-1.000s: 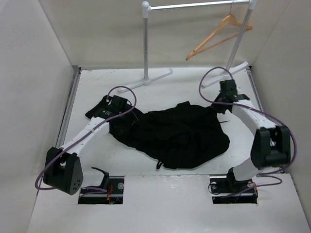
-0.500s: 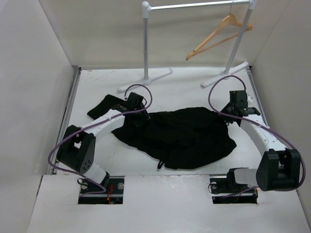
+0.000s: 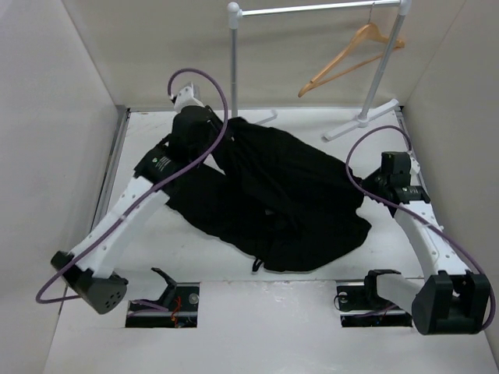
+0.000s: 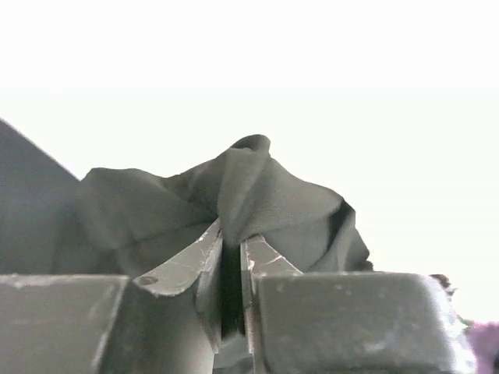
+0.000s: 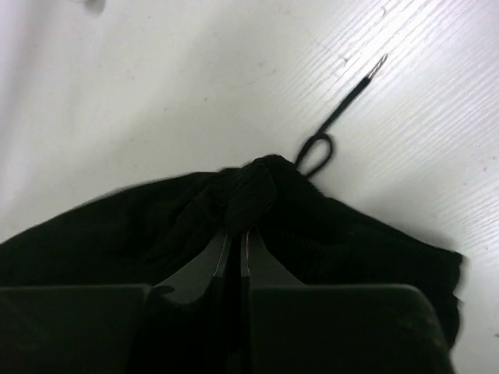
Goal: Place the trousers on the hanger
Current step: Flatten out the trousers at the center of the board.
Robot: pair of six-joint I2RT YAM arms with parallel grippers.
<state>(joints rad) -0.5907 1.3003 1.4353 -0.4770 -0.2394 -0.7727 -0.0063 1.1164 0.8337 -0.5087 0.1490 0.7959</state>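
Left pincer (image 4: 232, 243), clamped on the trousers (image 3: 288, 195), has lifted their edge rearward; right pincer (image 5: 236, 234) grips another edge

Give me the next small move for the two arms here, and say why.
Probably raise the right hand to the left hand's height. Both pinch folds of the trousers, the left lifted at the back, the right low by the table, where most of the cloth lies. Level, it could hang free before going toward the hanger on the rail.
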